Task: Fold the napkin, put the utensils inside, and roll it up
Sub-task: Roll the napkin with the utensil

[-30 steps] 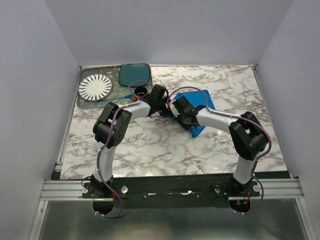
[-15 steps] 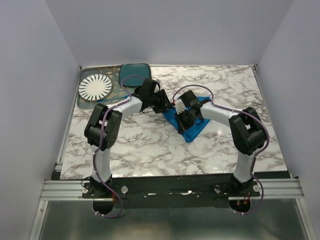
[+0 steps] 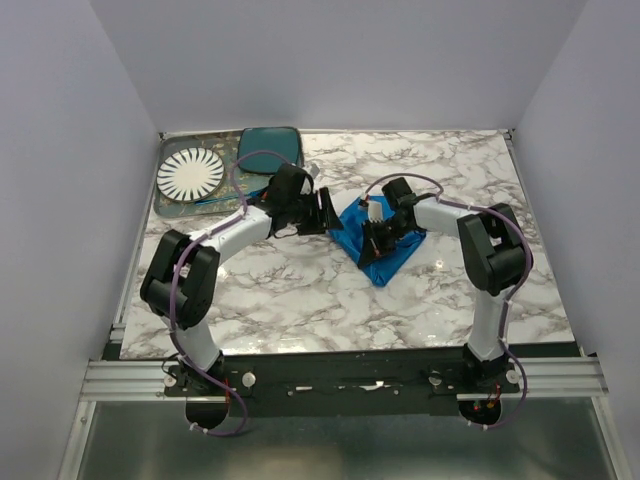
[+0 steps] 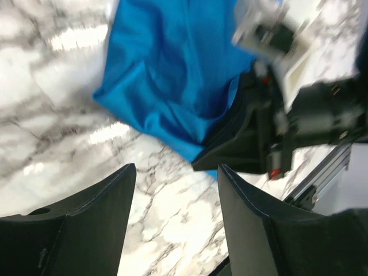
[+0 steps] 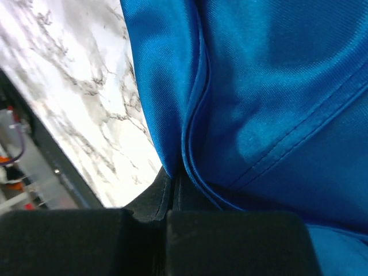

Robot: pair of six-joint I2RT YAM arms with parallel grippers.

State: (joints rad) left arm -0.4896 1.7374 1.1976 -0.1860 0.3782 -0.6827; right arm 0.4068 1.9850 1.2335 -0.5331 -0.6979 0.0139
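Here the left gripper (image 3: 326, 212), jaws apart and empty, hovers just left of the napkin (image 3: 395, 258), bunched on the table (image 3: 300, 295); the right gripper (image 3: 374, 238) is nearer, pinched on its folded edge.

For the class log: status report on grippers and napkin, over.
Left gripper open, short of the napkin. Right gripper shut on its fold. Nothing blocking.
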